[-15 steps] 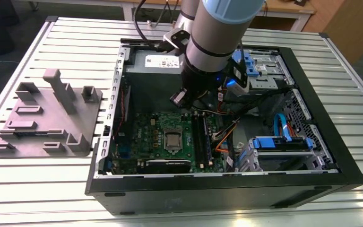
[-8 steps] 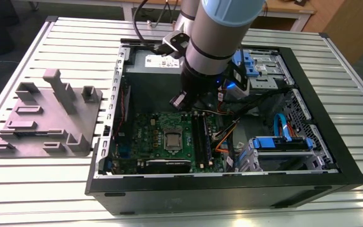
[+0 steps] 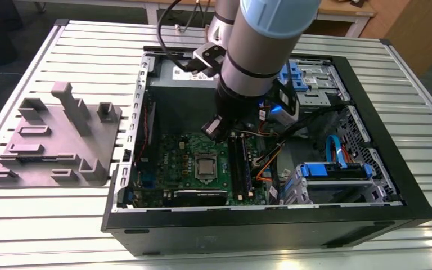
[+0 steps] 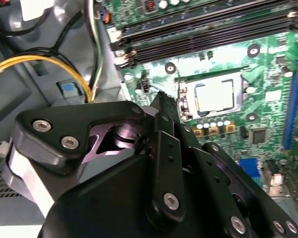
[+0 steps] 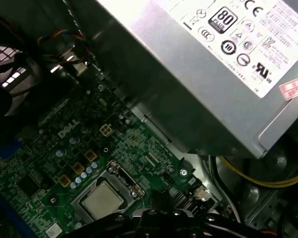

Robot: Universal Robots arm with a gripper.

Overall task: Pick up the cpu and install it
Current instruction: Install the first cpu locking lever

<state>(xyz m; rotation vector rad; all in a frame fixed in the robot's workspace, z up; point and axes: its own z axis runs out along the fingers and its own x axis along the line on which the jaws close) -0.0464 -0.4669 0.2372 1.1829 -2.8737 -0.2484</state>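
So the cpu (image 3: 205,165) is sitting flat in the metal-framed socket (image 4: 185,99) on the green motherboard (image 3: 172,147), silvery top facing up, inside the open PC case (image 3: 396,185). The gripper (image 4: 162,100) hangs over the board near that socket, beside the memory slots (image 4: 198,32). Its fingers look pinched together with nothing between them, and they're clear of the chip.
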